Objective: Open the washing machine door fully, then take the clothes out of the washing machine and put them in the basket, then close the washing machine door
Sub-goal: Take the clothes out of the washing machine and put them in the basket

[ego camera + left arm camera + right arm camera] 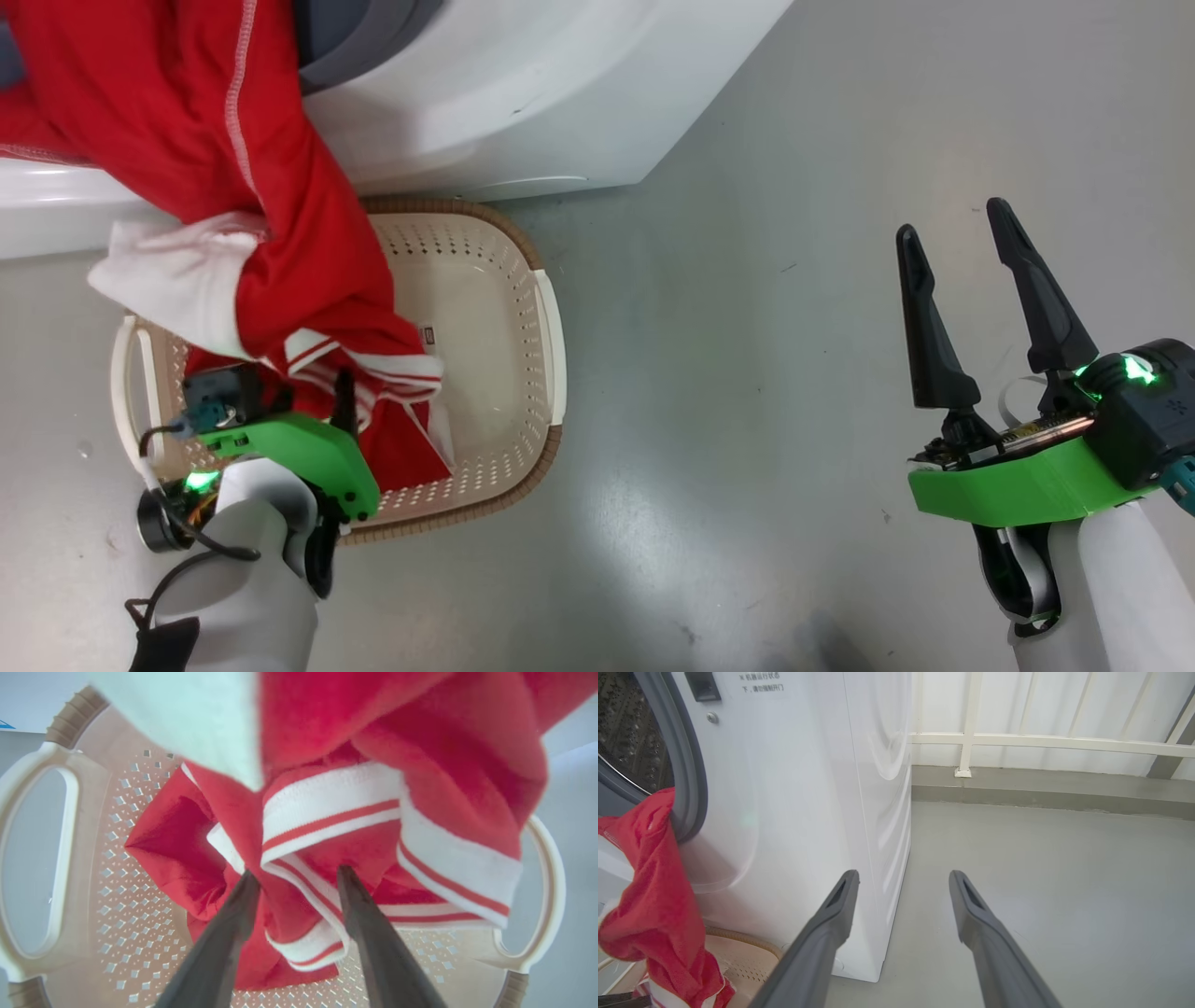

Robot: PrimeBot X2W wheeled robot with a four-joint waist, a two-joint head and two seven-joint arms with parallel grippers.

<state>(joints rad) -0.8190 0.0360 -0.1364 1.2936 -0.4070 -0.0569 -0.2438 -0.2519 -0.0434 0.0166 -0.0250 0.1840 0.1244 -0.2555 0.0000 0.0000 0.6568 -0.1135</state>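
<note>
Left pincer [298, 872] hangs point-down over the basket [553, 327] with its two fingers parted. The striped hem of the red clothes [308, 280] lies loose just beyond their tips, and nothing is pinched between them. Right pincer [954, 224] is spread wide and empty over the bare floor [728, 373], well apart from the cloth and off past the washing machine [523, 103] corner.

What matters for the coming move is how the garment lies. It is one long drape. Its upper end is hooked over the grey rubber ring [689, 788] at the mouth of the drum [626, 732]. Its body falls down the white front of the machine. Its white-banded lower end is bunched on the basket floor, directly under the left pincer. The long axis thus runs from the machine's opening, up and away from that pincer, down to the basket at its tips.

By my reading, only the tail is delivered. The part that needs pulling lies above and ahead of the left pincer, toward the drum. The left arm is plainly the nearer one, since the right would have to cross in front of the machine.
</note>
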